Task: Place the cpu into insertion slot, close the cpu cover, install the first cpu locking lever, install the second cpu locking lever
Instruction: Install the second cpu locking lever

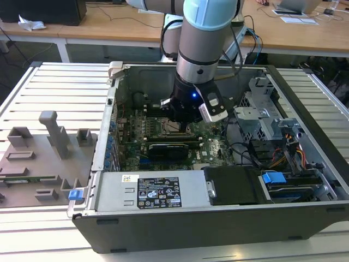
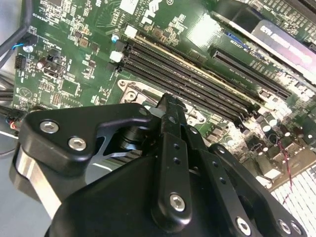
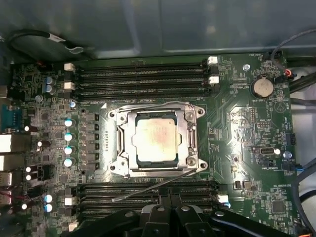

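In the first wrist view the cpu (image 3: 155, 140) lies flat in the insertion slot (image 3: 112, 167), its dull silver top facing up. The cpu cover (image 3: 190, 143) is folded down around it as a silver frame. One thin locking lever (image 3: 148, 105) runs along the socket's far edge, close to the frame. The other lever (image 3: 148, 188) sticks out slanted over the memory slots on the gripper's side. My gripper (image 3: 170, 211) hangs just beside that loose lever, fingers together and holding nothing. In the exterior view the gripper (image 1: 182, 121) hovers low over the socket (image 1: 173, 129) inside the open case.
Black memory slots (image 3: 143, 74) flank the socket on both sides. A black card (image 1: 172, 148), a labelled power supply (image 1: 158, 192), a drive cage (image 1: 264, 106) and loose cables (image 1: 289, 153) crowd the case. A grey fixture (image 1: 54, 134) sits at the exterior view's left.
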`<state>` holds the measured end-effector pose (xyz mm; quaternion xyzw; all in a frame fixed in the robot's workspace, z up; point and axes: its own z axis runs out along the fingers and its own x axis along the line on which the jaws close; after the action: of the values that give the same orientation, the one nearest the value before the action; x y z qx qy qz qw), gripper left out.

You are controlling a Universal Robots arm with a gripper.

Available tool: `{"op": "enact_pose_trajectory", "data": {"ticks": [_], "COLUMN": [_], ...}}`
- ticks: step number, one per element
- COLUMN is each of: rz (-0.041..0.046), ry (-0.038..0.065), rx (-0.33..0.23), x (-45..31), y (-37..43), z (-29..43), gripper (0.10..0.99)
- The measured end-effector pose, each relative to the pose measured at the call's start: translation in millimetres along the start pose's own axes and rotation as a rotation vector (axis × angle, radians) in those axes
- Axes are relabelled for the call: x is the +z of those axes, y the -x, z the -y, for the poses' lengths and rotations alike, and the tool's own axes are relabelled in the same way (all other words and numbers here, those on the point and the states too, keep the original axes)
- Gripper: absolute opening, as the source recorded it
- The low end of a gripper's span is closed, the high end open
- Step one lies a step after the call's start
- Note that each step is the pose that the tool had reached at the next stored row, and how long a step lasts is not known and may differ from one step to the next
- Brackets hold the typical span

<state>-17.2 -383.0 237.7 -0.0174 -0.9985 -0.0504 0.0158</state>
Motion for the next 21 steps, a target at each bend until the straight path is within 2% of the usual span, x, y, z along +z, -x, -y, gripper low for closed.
{"op": "enact_pose_trajectory", "data": {"ticks": [6, 21], "rz": [0.0, -0.0001], "ry": [0.0, 0.0], "rx": [0.0, 0.0], "x": [10.7, 20.9], "y": [0.4, 0.7], "z": [1.1, 2.1], "gripper": [0.106, 0.106]}}
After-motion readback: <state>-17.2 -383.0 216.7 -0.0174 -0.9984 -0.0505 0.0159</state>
